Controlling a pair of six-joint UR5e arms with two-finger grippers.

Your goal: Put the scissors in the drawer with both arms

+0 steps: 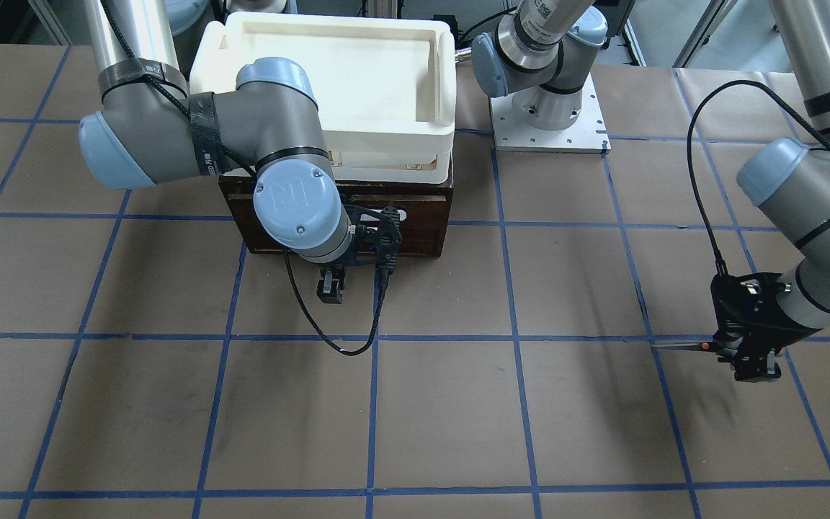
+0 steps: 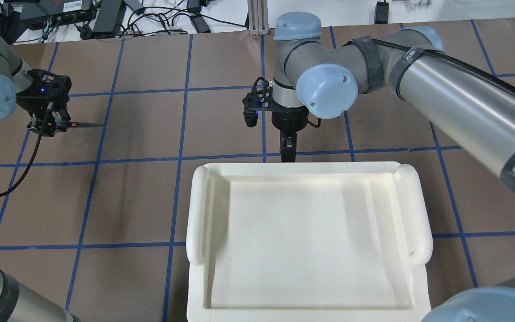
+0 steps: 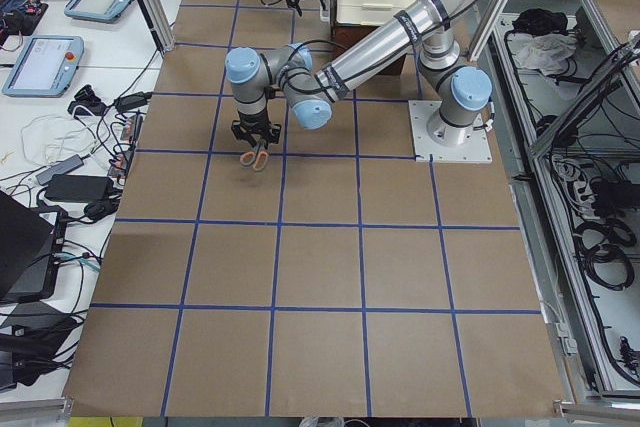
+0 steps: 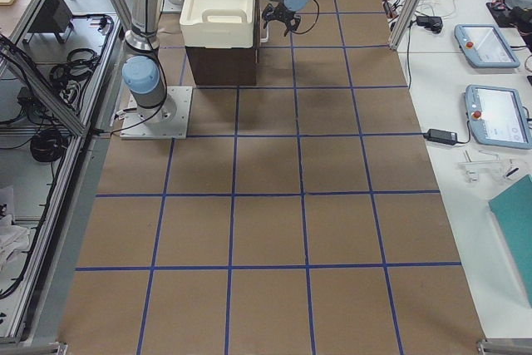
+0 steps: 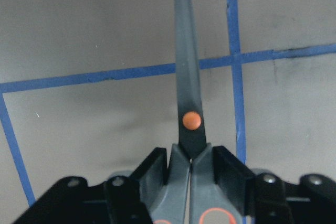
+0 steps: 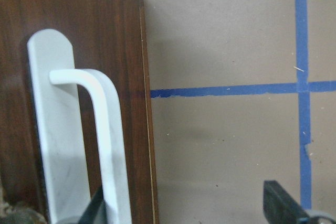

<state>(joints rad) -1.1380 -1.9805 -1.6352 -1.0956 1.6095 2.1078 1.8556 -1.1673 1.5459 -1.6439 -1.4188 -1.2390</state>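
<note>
Scissors (image 5: 189, 103) pinched thinly by the left gripper (image 5: 190, 162) above the table could twist loose; the spread right gripper (image 1: 331, 287) might miss the drawer's (image 1: 422, 216) handle (image 6: 107, 129).

we get one front view facing the robot, steeply down, and one overhead view from behind it, both sharing the cream tray (image 2: 306, 170). two far side views look along the table (image 3: 320, 347) from either end. we see wrist views close up: left on the scissors (image 5: 188, 93), right on the drawer (image 6: 105, 24) front.
</note>
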